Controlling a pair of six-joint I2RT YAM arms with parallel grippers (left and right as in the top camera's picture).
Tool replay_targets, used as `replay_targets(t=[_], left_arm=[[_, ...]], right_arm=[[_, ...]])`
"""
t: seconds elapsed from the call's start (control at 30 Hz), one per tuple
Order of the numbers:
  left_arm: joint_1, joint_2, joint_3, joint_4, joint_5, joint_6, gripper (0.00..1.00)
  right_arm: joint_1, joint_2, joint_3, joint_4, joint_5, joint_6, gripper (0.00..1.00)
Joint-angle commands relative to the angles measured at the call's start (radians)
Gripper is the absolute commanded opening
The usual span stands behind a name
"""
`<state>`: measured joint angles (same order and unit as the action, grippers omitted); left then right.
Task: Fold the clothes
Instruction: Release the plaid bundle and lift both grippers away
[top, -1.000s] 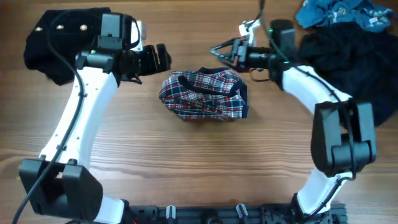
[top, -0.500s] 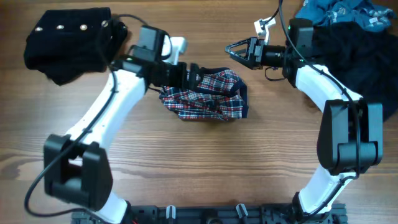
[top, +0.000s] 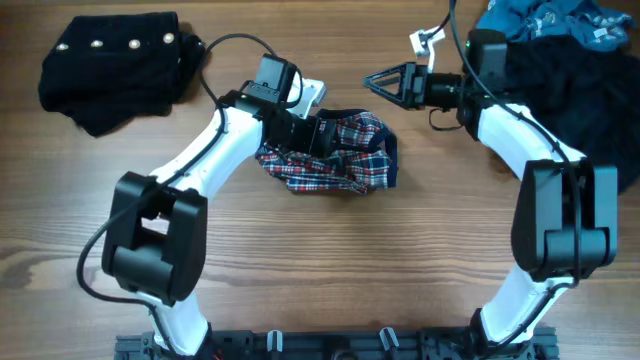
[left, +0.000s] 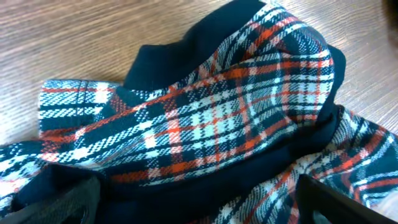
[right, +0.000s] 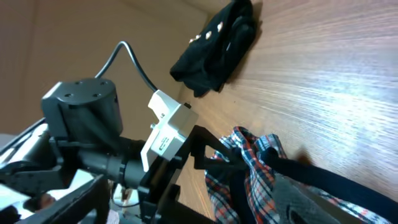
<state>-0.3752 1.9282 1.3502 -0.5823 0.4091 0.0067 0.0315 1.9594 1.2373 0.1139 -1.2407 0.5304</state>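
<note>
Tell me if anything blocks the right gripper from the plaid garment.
Nothing visible does. Only bare table lies between the open right gripper and the plaid garment. The left gripper sits over the garment's middle, outside that gap.

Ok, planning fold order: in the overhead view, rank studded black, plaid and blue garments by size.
Largest: studded black fabric garment
Red, navy and white plaid garment
Smallest: blue garment, cropped by the frame, so unsure

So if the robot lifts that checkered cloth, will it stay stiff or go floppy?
Probably floppy: the plaid garment lies crumpled in soft folds, so it would likely droop from wherever it's pinched. Pushed, it would likely bunch up on the wooden table rather than roll.
</note>
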Motion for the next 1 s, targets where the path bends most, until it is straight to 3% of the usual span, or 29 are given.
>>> replay_targets(t=[0.0, 0.13, 0.27, 0.53, 0.67, 0.87, 0.97], left_arm=[[0.002, 0.041, -0.010, 0.017, -0.020, 0.015, 1.00], [0.002, 0.035, 0.015, 0.037, 0.013, 0.015, 1.00], [0.002, 0.014, 0.064, 0.020, 0.013, 0.016, 1.00], [0.024, -0.103, 0.104, 0.022, 0.009, 0.007, 1.00], [0.047, -0.171, 0.104, 0.026, -0.002, -0.048, 1.00], [0.108, -0.253, 0.104, 0.018, -0.163, -0.217, 1.00], [0.137, -0.270, 0.104, 0.019, -0.237, -0.245, 1.00]], right_arm=[[-0.062, -0.028, 0.013, 0.055, -0.087, 0.024, 0.90], [-0.110, -0.072, 0.013, 0.149, -0.162, 0.095, 0.99], [-0.133, -0.127, 0.013, 0.192, -0.193, 0.148, 0.99], [-0.096, -0.189, 0.013, 0.048, -0.171, 0.074, 0.99], [-0.081, -0.189, 0.013, -0.163, 0.026, -0.008, 0.99], [-0.069, -0.211, 0.013, -0.543, 0.618, -0.077, 0.99], [-0.046, -0.239, 0.013, -0.648, 0.784, -0.119, 1.00]])
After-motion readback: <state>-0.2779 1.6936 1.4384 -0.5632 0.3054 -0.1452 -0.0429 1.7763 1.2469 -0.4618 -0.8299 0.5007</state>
